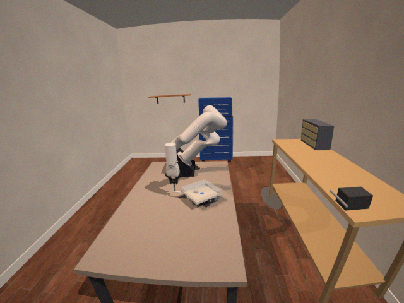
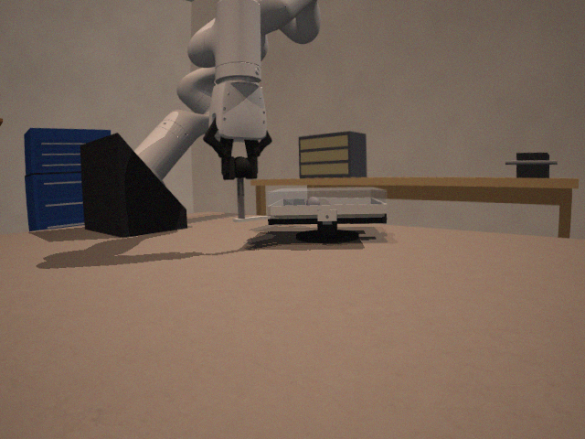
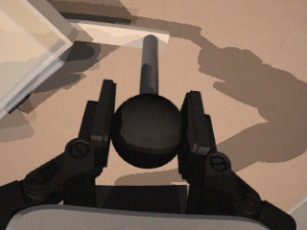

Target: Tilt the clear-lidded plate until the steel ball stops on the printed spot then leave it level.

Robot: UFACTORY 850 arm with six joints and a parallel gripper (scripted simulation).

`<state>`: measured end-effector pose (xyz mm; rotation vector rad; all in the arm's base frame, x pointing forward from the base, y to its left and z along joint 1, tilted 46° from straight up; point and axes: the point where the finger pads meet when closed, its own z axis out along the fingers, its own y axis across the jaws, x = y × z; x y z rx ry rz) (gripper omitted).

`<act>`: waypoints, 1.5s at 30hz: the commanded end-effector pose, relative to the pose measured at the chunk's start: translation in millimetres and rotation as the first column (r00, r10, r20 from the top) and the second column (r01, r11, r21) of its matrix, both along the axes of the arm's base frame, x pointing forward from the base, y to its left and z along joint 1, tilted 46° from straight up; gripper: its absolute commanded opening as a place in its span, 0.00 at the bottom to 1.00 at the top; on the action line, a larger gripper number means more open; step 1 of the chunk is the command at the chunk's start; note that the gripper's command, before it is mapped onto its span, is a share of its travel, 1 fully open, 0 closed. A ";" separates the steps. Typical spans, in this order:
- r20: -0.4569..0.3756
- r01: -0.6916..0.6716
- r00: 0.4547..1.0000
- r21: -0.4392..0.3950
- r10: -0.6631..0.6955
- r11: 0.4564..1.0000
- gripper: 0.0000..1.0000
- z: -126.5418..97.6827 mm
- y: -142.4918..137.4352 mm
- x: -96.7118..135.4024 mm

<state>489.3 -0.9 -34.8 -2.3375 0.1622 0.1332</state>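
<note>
The clear-lidded plate (image 1: 200, 192) sits on a black pedestal (image 2: 327, 232) on the table and looks about level in the exterior view (image 2: 327, 205). The steel ball (image 1: 195, 190) lies left of the blue printed spot (image 1: 202, 192), apart from it. It shows behind the plate's rim (image 2: 313, 200). My gripper (image 3: 148, 103) is shut on a dark round knob (image 2: 242, 165) atop an upright grey stem (image 2: 240, 198). The stem stands on a pale tab (image 3: 129, 33) at the plate's left edge. The plate's corner (image 3: 29, 45) shows in the wrist view; the ball is out of that view.
The arm's black base block (image 2: 127, 188) stands behind left of the plate. A blue drawer cabinet (image 1: 215, 129) is at the back wall. A wooden bench (image 1: 336, 176) at the right carries a drawer box (image 1: 317, 133) and a black box (image 1: 353, 197).
</note>
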 end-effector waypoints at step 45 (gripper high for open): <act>0.002 0.001 1.000 -0.001 -0.001 1.000 0.00 4.1 -1.9 1.5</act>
